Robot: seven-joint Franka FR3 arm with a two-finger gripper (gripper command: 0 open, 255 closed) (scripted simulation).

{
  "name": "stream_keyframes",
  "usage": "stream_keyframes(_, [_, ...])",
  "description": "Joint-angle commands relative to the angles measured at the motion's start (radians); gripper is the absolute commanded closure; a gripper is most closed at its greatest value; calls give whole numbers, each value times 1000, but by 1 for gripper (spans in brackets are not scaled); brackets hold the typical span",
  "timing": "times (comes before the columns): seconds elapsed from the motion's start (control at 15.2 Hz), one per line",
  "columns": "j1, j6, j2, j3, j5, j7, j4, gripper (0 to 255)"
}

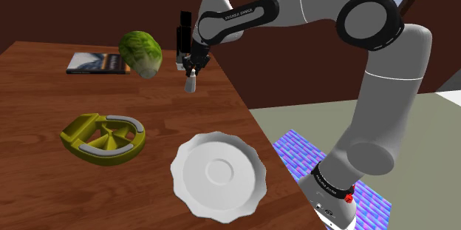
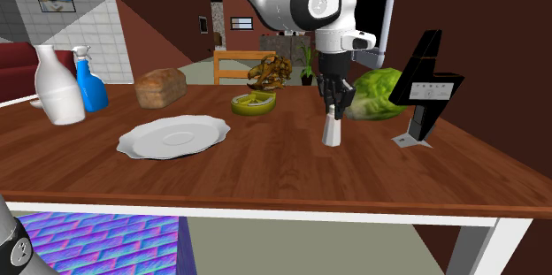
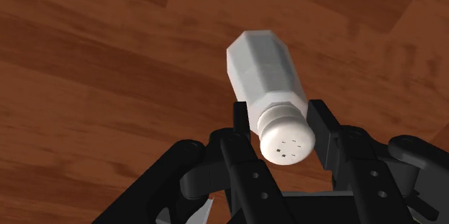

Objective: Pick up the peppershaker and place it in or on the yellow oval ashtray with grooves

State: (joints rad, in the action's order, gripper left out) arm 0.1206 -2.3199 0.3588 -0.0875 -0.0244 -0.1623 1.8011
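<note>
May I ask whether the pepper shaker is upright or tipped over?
Roughly upright: the pepper shaker points cap-up, clasped below its cap by the gripper.

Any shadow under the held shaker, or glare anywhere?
Wrist view: no cast shadow on the brown wooden table beneath the white faceted pepper shaker clasped by the black gripper. Shoulder view: the white scalloped plate is bright, its rim readable. Second exterior view: the table looks matte, no glare.

Wooden table (image 1: 44, 103) — plate (image 1: 219, 173), ashtray (image 1: 103, 137), perhaps book (image 1: 96, 63)
</note>
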Motion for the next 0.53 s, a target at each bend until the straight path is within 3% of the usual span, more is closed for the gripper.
stream_keyframes(0.0, [0,0,0,0,0,0,0,255])
stream_keyframes(0.46, [-1,57,-28,-1,-1,-1,-29,255])
